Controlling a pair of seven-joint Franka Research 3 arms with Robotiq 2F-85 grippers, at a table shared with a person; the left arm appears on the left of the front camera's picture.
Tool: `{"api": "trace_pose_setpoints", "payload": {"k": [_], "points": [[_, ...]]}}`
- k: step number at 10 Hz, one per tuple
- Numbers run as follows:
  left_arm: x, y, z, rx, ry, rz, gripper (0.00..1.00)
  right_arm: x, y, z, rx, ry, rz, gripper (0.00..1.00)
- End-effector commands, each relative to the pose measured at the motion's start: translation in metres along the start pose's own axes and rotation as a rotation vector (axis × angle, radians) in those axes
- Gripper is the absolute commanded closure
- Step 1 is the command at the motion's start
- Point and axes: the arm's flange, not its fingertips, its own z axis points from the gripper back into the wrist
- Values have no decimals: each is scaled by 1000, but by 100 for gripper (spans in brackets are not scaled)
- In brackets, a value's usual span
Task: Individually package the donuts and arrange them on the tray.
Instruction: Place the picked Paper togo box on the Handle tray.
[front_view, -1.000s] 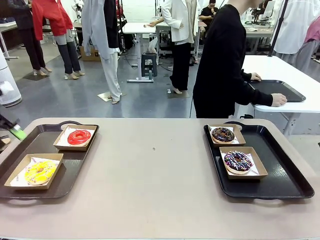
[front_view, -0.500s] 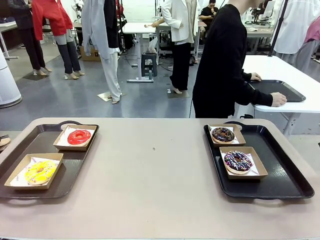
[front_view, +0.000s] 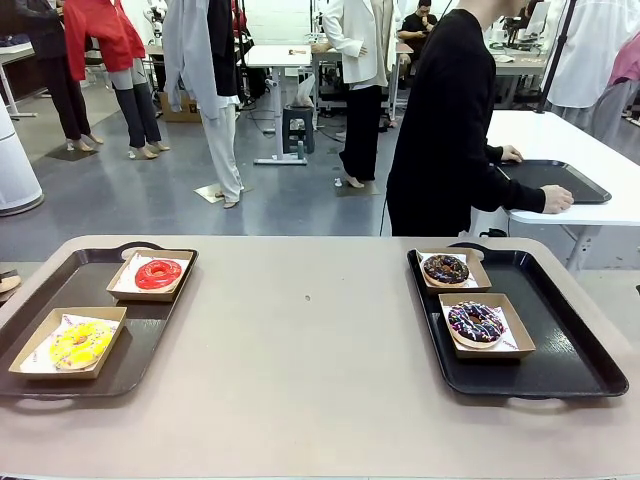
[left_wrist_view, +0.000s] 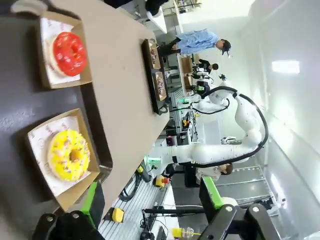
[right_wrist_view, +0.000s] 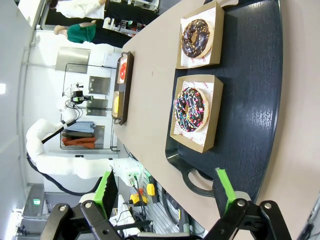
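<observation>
Four donuts each lie in an open cardboard box on two black trays. On the left tray (front_view: 145, 345) are the red donut (front_view: 158, 273) and the yellow donut (front_view: 80, 342). On the right tray (front_view: 572, 345) are the chocolate donut (front_view: 446, 268) and the purple sprinkled donut (front_view: 476, 322). My left gripper (left_wrist_view: 151, 197) hangs open off the table's left end, above and back from the yellow donut (left_wrist_view: 69, 155) and red donut (left_wrist_view: 69, 52). My right gripper (right_wrist_view: 165, 189) is open, held back beyond the right tray's handle, with the purple donut (right_wrist_view: 190, 110) and chocolate donut (right_wrist_view: 196, 37) ahead.
The tan table (front_view: 305, 360) is bare between the two trays. A person in black (front_view: 445, 120) stands beyond the far edge, turned toward a white table with another black tray (front_view: 560, 180).
The left gripper's green fingertip, visible at the front view's left edge a second ago, has pulled out of that view. The donuts and trays have not moved.
</observation>
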Motion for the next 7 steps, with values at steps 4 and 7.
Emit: {"api": "trace_pose_setpoints", "payload": {"k": [4, 7], "points": [[-25, 41, 27, -12, -15, 114, 0, -4, 2, -1, -5, 2, -3, 0], [-37, 48, 24, -8, -57, 122, 0, -4, 2, -1, -5, 2, -3, 0]]}}
